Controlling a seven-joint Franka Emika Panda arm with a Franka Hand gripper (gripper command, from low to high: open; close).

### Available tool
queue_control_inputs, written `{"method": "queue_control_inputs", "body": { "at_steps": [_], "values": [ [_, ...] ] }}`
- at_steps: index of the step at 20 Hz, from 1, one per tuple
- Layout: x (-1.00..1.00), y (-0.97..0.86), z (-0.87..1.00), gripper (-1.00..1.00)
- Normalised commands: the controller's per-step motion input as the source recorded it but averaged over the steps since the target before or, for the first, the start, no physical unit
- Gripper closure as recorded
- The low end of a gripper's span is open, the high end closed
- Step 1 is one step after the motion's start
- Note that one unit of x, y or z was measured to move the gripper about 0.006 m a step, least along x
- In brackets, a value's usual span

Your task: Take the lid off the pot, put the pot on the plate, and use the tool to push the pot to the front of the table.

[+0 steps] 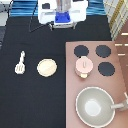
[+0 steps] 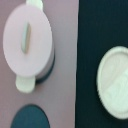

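We see the robot's blue-blocked gripper at twelve o'clock in the exterior view, up near the robot's base and well apart from everything we work with. The small pale pink pot with two cream side tabs sits on the brown-pink stove panel, at about three o'clock from centre, with the round pale pink lid and its centre knob on top of it. The flat cream-beige round plate lies on the black tabletop at nine o'clock from the pot, and the cream-white slotted spatula lies farther out at nine o'clock. A large grey-beige sink basin rests at five o'clock, near black burner discs.
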Motion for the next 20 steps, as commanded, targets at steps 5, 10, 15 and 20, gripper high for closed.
{"method": "queue_control_inputs", "body": {
  "at_steps": [5,10,15,20],
  "values": [
    [0.89,0.55,0.42,-1.0],
    [0.84,0.58,0.22,-1.0],
    [0.85,0.61,-0.07,-1.0],
    [0.8,0.63,-0.35,-1.0]
  ]
}}
